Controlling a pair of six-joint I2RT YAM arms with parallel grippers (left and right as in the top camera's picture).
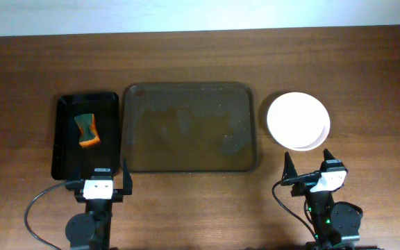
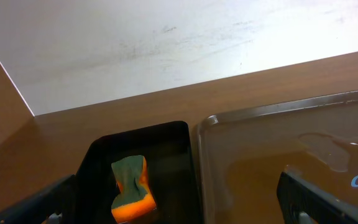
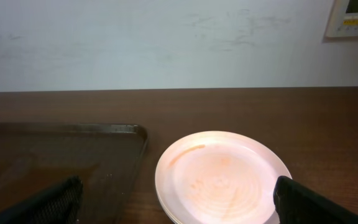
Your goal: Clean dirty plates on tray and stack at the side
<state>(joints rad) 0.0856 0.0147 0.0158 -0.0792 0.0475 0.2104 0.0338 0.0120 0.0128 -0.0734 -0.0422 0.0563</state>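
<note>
A white plate lies on the table, right of the tray and just far of my right gripper. I count one: the rim that shows at its near-right edge is its own, though I cannot rule out a second beneath. In the right wrist view the plate carries a faint orange smear. The tray, centre, holds no plate, only a film of water and small puddles. One black tray, left, holds one sponge, orange with a green face. Both grippers hover at the near edge of the table. The left gripper has its fingers spread wide with nothing between them, and the right is likewise wide and empty.

Handling, as I judge it: the plate is stiff and smooth, likely slick if wet and breakable if dropped. I would pinch it at the rim, a finger over and a finger under, on the near side where the lip stands off the table. The sponge is soft and will squash, so I would take it across its narrow waist.
</note>
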